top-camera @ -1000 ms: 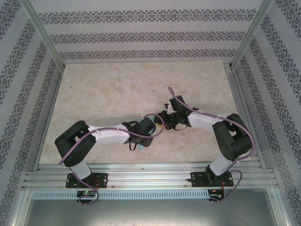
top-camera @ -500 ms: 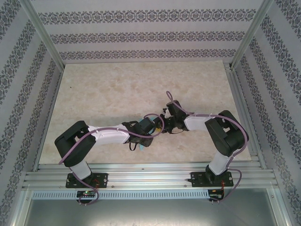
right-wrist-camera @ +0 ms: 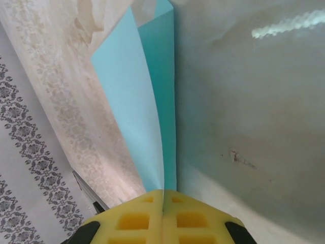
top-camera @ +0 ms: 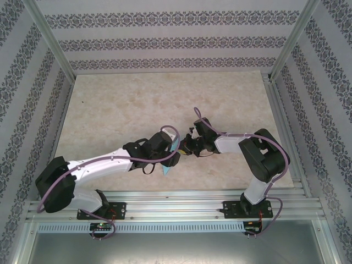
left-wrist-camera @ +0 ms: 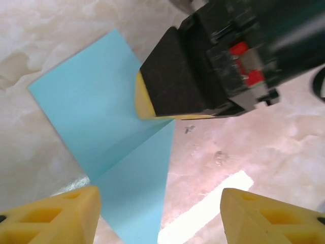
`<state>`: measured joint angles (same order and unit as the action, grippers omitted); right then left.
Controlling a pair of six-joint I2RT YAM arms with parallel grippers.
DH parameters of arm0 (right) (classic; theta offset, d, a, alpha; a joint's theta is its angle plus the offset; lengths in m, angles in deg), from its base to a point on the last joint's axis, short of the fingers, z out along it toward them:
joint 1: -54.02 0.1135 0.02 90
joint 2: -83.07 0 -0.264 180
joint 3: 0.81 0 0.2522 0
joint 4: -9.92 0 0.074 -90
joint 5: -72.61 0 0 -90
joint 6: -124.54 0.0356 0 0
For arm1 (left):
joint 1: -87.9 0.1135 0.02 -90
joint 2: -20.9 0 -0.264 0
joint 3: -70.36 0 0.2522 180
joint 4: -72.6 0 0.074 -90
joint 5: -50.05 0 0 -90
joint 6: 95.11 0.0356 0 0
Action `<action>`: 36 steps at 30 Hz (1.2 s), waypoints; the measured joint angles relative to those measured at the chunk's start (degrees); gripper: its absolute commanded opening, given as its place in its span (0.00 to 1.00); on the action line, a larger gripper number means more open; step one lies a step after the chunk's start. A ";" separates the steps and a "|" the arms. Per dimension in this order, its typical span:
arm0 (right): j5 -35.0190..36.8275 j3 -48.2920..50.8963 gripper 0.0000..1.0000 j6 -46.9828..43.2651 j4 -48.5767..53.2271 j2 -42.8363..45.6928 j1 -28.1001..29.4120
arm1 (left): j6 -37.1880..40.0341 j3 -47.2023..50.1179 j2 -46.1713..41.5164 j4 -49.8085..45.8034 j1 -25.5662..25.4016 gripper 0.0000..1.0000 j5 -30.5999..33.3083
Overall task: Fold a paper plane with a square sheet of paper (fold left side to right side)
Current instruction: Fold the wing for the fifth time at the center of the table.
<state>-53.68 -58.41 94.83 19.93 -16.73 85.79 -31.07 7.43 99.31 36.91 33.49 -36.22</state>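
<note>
Top external view: the light-blue sheet of paper (top-camera: 168, 166) lies on the marbled table (top-camera: 121, 99) at about 6 o'clock of the table's middle, close to the near edge, between the two grippers. The left gripper (top-camera: 171, 149) is placed at 9 o'clock of the sheet. The right gripper (top-camera: 186, 147) is placed at 3 o'clock of it. Purple cables (top-camera: 60, 181) are strung along both white arms. The walls (top-camera: 165, 43) are papered with bands of dark ornament. The small boards at the arm bases (top-camera: 102, 226) are too small to be read.

In the left wrist view the sheet of paper (left-wrist-camera: 96, 112) is spread from 10 o'clock to 6 o'clock, and a crease is seen running across it from lower left to the right. The left gripper (left-wrist-camera: 160, 206) is held wide apart, its yellow fingertips (left-wrist-camera: 61, 213) at 7 and 5 o'clock, with the lower point of the sheet between them. The right gripper (left-wrist-camera: 144, 101) comes in from 1 o'clock, and its yellow pad is set against the sheet at the right end of the crease. A red part (left-wrist-camera: 244, 63) is fitted on its black body; any marking there is too blurred to be read.

In the right wrist view the right gripper (right-wrist-camera: 163, 201) is closed, and the folded sheet (right-wrist-camera: 132, 101) is pinched between its yellow pads at 6 o'clock; two blue layers run from there toward 12 o'clock.
</note>
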 measured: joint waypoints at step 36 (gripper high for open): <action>0.72 -0.59 0.03 -1.44 3.32 0.00 -0.02 | -4.81 -3.41 18.71 -2.67 -6.01 0.30 6.10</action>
<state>-52.96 -59.00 93.39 23.25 -16.73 85.77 -35.87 4.02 118.02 34.24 27.48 -30.12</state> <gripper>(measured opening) 0.043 0.320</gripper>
